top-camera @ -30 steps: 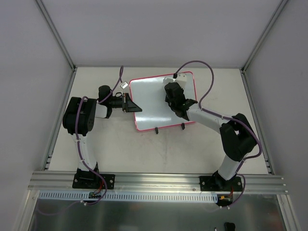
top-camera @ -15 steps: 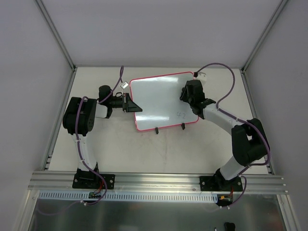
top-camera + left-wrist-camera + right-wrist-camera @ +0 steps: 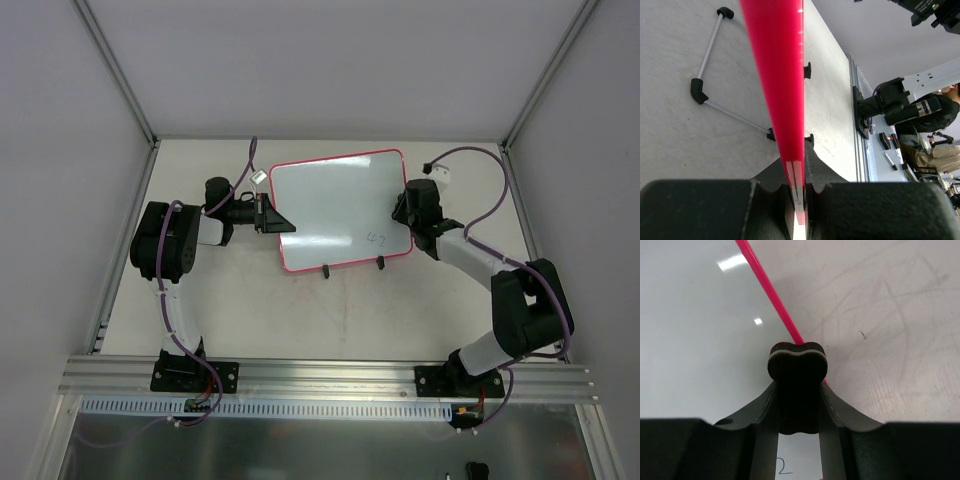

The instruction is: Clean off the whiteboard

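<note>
The whiteboard (image 3: 335,208), glossy white with a pink-red frame and two black feet on its near edge, is raised above the table. Faint blue writing (image 3: 377,237) shows near its near right corner. My left gripper (image 3: 272,219) is shut on the board's left edge; in the left wrist view the red frame (image 3: 780,85) runs between the jaws. My right gripper (image 3: 408,213) is shut on the bone-shaped eraser (image 3: 798,385), over the board's right edge. A blue "2" (image 3: 783,467) shows below the eraser.
Grey walls enclose the table on three sides. An aluminium rail (image 3: 330,375) with both arm bases runs along the near edge. A folded wire stand (image 3: 710,70) with black corners shows under the board in the left wrist view.
My right gripper with the eraser has swept from the board's middle to its right edge. The faint writing near the right corner is now uncovered. The left arm has not moved.
</note>
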